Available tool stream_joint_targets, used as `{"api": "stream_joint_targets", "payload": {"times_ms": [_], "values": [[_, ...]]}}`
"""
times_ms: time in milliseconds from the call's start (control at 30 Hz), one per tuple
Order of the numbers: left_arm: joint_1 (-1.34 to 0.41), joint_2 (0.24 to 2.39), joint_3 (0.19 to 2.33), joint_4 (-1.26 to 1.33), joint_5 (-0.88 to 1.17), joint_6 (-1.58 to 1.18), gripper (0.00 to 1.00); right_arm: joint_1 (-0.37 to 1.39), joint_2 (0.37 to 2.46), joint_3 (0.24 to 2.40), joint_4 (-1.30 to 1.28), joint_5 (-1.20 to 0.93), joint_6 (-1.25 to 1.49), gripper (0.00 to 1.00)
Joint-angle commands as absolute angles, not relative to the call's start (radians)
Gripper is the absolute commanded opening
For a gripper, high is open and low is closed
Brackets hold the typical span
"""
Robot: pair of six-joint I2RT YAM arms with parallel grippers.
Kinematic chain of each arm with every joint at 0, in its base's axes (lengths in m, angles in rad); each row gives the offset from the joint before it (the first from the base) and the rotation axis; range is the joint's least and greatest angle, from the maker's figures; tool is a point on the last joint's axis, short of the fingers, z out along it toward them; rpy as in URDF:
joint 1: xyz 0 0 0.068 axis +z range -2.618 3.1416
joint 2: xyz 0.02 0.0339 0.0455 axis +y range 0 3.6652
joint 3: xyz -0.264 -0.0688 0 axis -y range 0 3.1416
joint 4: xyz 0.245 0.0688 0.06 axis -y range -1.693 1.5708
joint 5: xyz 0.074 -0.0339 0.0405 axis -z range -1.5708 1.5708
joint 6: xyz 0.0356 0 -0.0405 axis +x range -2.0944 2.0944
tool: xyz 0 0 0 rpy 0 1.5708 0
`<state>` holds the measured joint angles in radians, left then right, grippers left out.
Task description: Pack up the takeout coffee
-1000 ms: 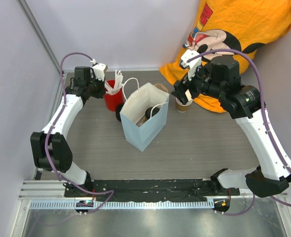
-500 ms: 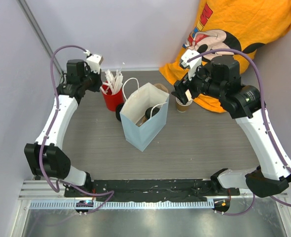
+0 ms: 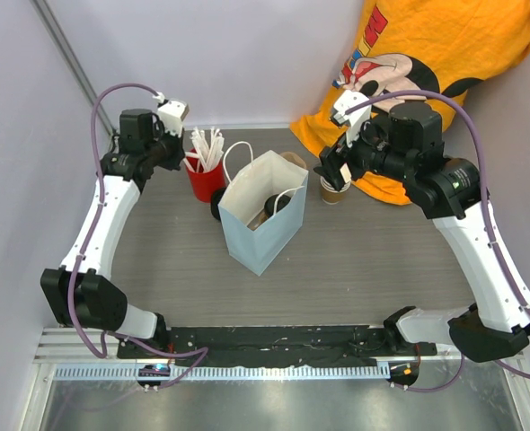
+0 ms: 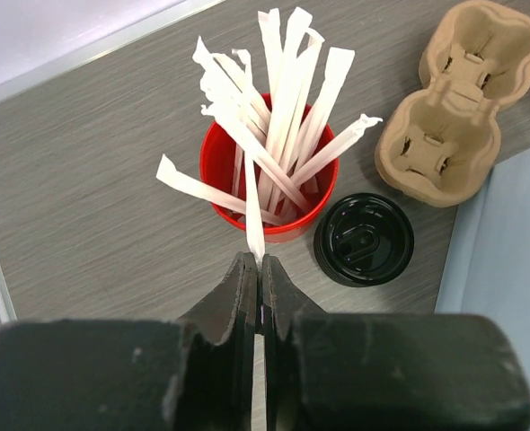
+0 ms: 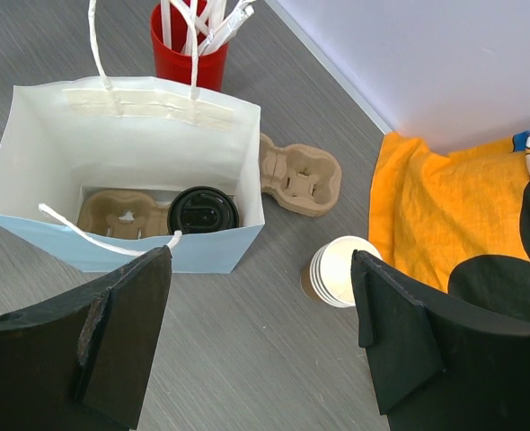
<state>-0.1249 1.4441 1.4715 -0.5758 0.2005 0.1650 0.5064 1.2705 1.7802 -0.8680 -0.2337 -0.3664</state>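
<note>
The grey table [image 3: 364,269] stretches wide before the upright pale blue paper bag [image 3: 260,238], where the round black-lidded takeout cup [image 5: 202,211] sits in a brown pulp tray [image 5: 112,215], below and left of the right gripper [image 5: 260,260], whose jaws are spread wide, while the left gripper [image 4: 258,262], near the back edge, clamps a white wrapped stick [image 4: 253,224] from the red cup [image 4: 220,171].

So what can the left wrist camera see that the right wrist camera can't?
Only the left wrist view: a loose black lid lying on the table, and the left gripper shut on a white stick. Only the right wrist view: the inside of the blue bag, where a lidded coffee cup sits in a carrier tray, plus an open paper cup and orange cloth. Both: the red cup of sticks, the pulp tray on the table, and the bag.
</note>
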Motion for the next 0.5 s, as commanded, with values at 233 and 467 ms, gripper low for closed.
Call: {"api": "stream_joint_targets", "payload": {"times_ms": [233, 467], "values": [[-0.15, 1.465, 1.591, -0.699, 0.201, 0.238, 0.05, 0.5, 1.246, 1.792, -0.836, -0.253, -0.357, 0.85], [-0.156, 1.465, 1.637, -0.756, 0.195, 0.268, 0.05, 0.499, 1.244, 1.787, -0.836, -0.259, -0.354, 0.85]]}}
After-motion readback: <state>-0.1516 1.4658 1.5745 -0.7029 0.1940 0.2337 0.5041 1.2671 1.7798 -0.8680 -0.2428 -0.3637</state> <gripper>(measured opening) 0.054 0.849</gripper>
